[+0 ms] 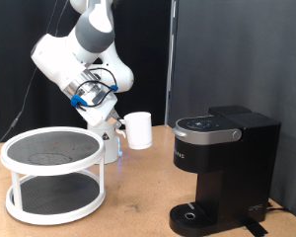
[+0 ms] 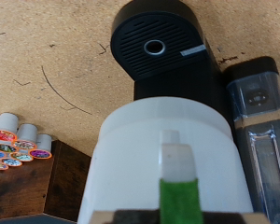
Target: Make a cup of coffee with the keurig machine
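Claw (image 1: pixel 121 129) with cup (image 1: pixel 138 129), beside two-tier rack (image 1: pixel 51 176)

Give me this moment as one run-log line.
gripper: holds cup in air | keurig machine: lid shut, drip tray bare | cup between two-tier stand and machine

You're looking at a lab test bench, not a kitchen: black curtain backdrop (image 1: pixel 227 49), bare particleboard tabletop (image 1: pixel 138 197), a white robot arm (image 1: pixel 79 49) mounted at the 10 o'clock side, with the keurig machine (image 1: pixel 222 168) and a white two-tier rack (image 1: pixel 54 173) staged as props.
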